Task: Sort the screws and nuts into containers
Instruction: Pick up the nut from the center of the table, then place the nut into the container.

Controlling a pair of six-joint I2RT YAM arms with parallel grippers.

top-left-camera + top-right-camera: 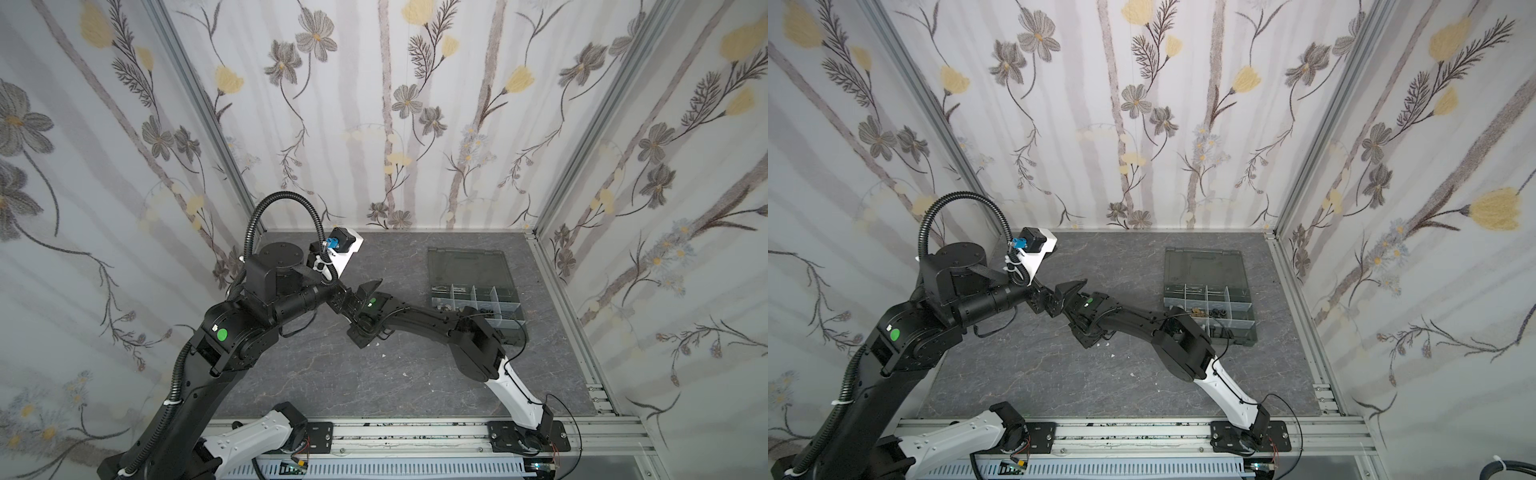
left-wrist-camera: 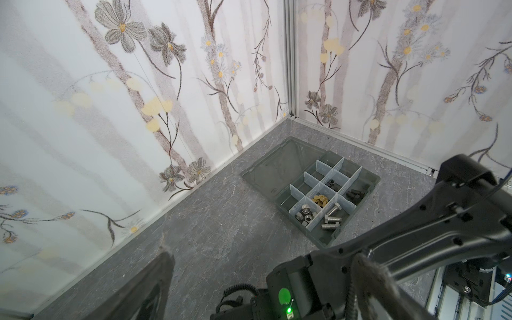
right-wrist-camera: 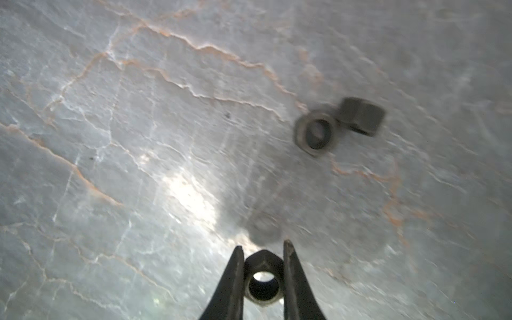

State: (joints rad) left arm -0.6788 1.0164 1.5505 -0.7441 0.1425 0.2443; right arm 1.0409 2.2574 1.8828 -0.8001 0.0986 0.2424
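Right gripper (image 3: 263, 245) is closed nearly all the way on a dark nut (image 3: 263, 260). Its fingers press the nut's two flanks, hole facing the wrist cam, w/ the nut's shadow on the table (image 3: 138, 138) just ahead. Whether the nut is off the surface I can't tell, as the pic is blurred. Two loose nuts (image 3: 300, 133) lie near it on the table, touching each other, one flat, the other up on edge. In both top views all three are hidden under the right arm (image 1: 415, 318), i.e. its wrist end.

Left gripper (image 2: 263, 255) is spread wide w/ nothing btwn the fingers. In the top views it hangs close over the right arm's wrist.

Organizer box (image 2: 324, 240) sits at the table's far right, near the corner of the floral walls (image 1: 415, 124), w/ its lid (image 2: 277, 171) laid open flat behind it. The compartments (image 2: 318, 174) are partly filled, each sort in its own cell: silver nuts (image 2: 304, 215), brass nuts (image 2: 320, 201), silver screws (image 2: 332, 219), black screws (image 2: 356, 194).

In the way: from above, the right arm's elbow covers the box's near rows, and in the left wrist view its forearm cuts across just in front of the box's near corner. A few white specks (image 1: 1113, 356) dot the table beside the right wrist.
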